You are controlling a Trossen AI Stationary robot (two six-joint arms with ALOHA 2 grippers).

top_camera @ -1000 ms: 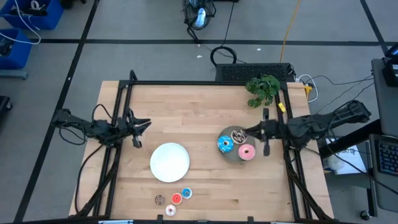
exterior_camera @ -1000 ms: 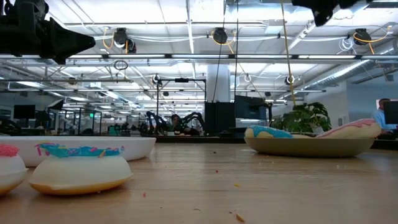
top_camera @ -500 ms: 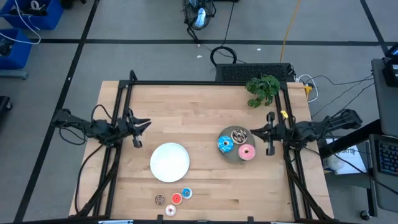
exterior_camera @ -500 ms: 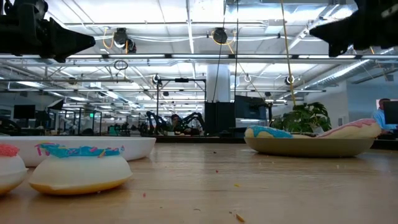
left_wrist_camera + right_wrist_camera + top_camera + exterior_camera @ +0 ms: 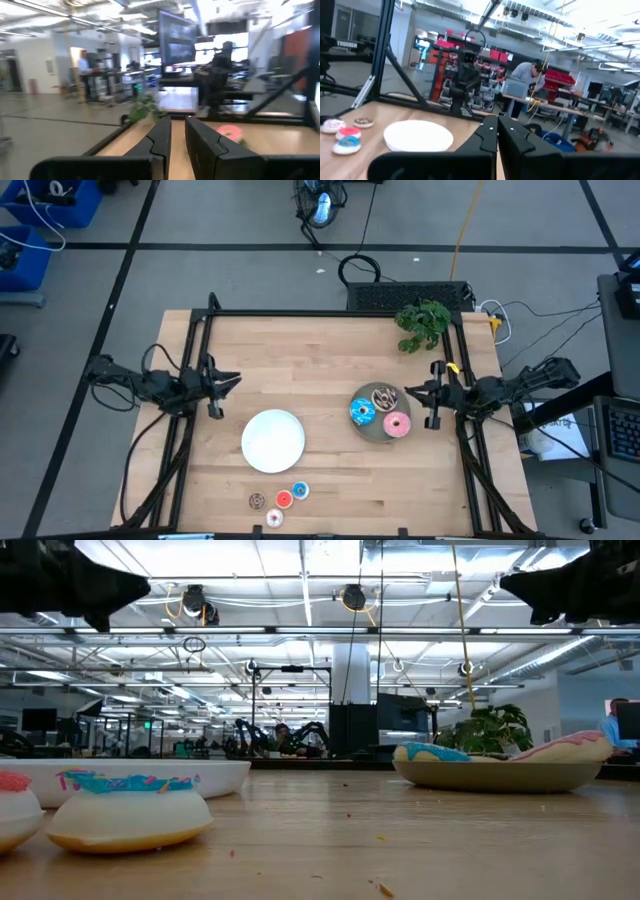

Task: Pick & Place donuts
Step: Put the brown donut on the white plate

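Observation:
On a grey plate [image 5: 372, 430] at the table's right lie three larger donuts: blue [image 5: 361, 412], pink [image 5: 396, 423] and sprinkled dark brown [image 5: 384, 395]. Four tinier donuts rest on the wood near the front edge: brown [image 5: 258, 500], red [image 5: 283, 499], blue [image 5: 300, 491] and whitish-pink [image 5: 274, 518]. My right gripper [image 5: 410, 392] hovers shut just right of the grey plate, above the table. My left gripper [image 5: 230, 379] hovers slightly open over the table's left part, away from every donut. The low view shows the tiny blue donut [image 5: 130, 808] close up.
A white plate [image 5: 273, 440] lies between the two groups of donuts, left of the grey plate. A small green plant [image 5: 423, 323] stands at the far right corner. Black frame rails [image 5: 195, 360] run along the left and right table edges. Bare wood spans the far middle.
My right gripper has drawn back from over the grey plate toward the table's right edge and now hangs beside the plate. The donuts and both plates have stayed where they were.

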